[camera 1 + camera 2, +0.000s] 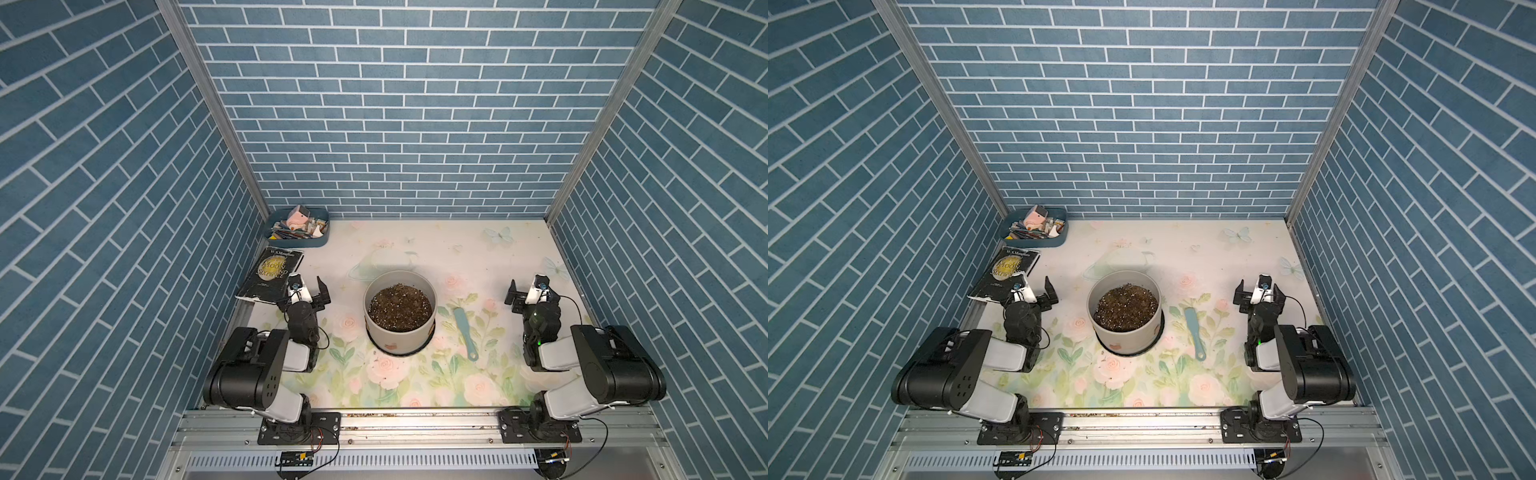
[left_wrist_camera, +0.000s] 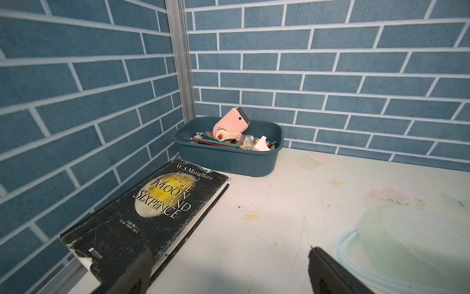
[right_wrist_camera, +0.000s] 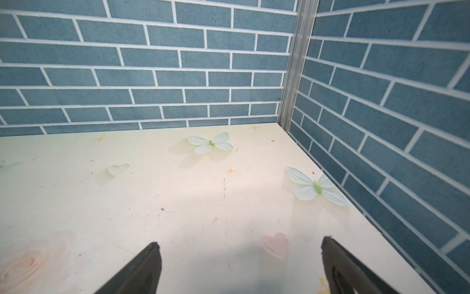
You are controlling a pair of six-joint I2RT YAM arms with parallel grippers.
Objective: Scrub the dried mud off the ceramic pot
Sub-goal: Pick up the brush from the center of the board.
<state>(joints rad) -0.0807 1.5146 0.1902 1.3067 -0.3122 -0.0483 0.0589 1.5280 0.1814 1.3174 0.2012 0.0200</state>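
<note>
In both top views the ceramic pot (image 1: 400, 328) (image 1: 1125, 322) stands mid-table on a black saucer (image 1: 428, 337), filled with dark soil (image 1: 400, 308). A reddish-brown patch of dried mud (image 1: 391, 345) (image 1: 1115, 344) sits low on its near wall. A teal scraper (image 1: 465, 333) lies flat beside the pot, on its right. The left gripper (image 1: 306, 286) and right gripper (image 1: 527, 286) hover on either side of the pot, well apart from it, jaws spread and empty. In the left wrist view, a book (image 2: 150, 216) lies near a blue tray (image 2: 229, 157) of clutter in the corner; the spread fingertips (image 2: 328, 269) frame bare table. In the right wrist view, spread fingertips (image 3: 145, 267) hover over the floral table (image 3: 178, 191).
</note>
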